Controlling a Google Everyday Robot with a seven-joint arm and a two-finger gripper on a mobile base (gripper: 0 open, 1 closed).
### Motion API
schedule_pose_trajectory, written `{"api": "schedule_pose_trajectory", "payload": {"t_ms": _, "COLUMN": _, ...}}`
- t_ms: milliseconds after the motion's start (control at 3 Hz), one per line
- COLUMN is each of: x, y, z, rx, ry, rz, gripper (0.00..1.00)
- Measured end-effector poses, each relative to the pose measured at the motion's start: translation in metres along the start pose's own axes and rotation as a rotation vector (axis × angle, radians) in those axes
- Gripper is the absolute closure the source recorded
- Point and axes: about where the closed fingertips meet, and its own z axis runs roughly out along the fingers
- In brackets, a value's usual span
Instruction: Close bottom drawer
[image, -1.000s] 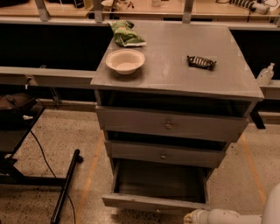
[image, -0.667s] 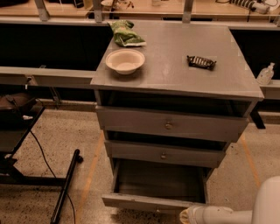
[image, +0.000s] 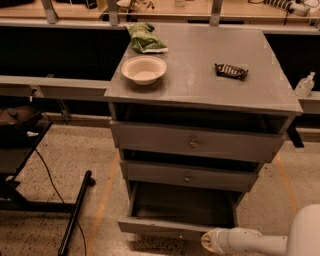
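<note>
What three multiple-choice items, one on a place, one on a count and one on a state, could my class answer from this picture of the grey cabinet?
1. Where is the gripper?
A. Low down, by the front of the bottom drawer
B. Level with the top drawer
C. By the black stand on the left

2. How many things lie on the cabinet top?
A. One
B. Three
C. Five

3. The bottom drawer is:
A. Fully shut
B. Lifted out onto the floor
C. Pulled out

Answers:
1 A: the gripper sits at that drawer's front edge.
2 B: a bowl, a green bag and a dark snack bar lie there.
3 C: its inside shows below the middle drawer.
</note>
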Motion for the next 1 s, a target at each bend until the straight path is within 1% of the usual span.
{"api": "schedule_pose_trajectory", "payload": {"t_ms": 333, "x": -0.001, "y": -0.017, "z": 0.008, "rx": 0.001, "ry": -0.006, "rz": -0.003, "gripper": 1.0}}
{"api": "schedule_pose_trajectory", "payload": {"t_ms": 667, "x": -0.001, "y": -0.029, "z": 0.017, "rx": -0.02, "ry": 0.003, "rz": -0.006, "gripper": 1.0}}
{"api": "schedule_pose_trajectory", "payload": {"t_ms": 1000, "x": -0.001, "y": -0.029, "z": 0.017, "rx": -0.02, "ry": 0.003, "rz": -0.006, "gripper": 1.0}}
